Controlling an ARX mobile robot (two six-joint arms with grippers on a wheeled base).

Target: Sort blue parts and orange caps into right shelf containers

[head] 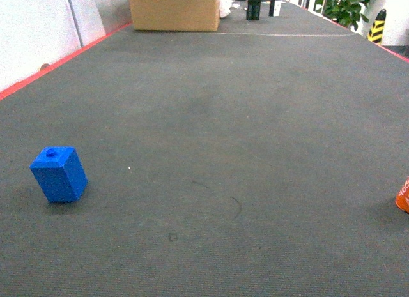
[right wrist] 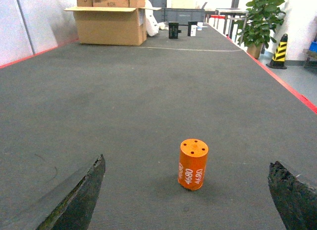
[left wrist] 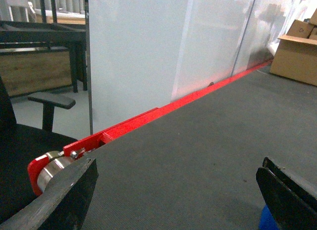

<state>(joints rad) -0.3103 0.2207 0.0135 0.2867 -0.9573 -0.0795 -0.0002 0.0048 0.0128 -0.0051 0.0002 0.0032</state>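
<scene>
A blue part [head: 59,174], a small boxy block with a stud on top, stands on the dark grey table top at the left of the head view. Only a sliver of the blue part [left wrist: 265,221] shows in the left wrist view, beside the right finger. My left gripper [left wrist: 177,166] is open with bare table top between its fingers. An orange cap [right wrist: 193,163] with white "4680" lettering stands upright ahead of my open right gripper [right wrist: 186,163], apart from both fingers. The orange cap [head: 403,195] is cut off at the head view's right edge. The right shelf containers are out of view.
A big cardboard box [head: 174,9] and two small dark boxes [head: 254,8] stand at the table's far end. A red strip [head: 51,66] and white wall panels line the left side. A potted plant [head: 345,4], a yellow-black post [head: 377,25] and an office chair [left wrist: 20,156] stand off the table.
</scene>
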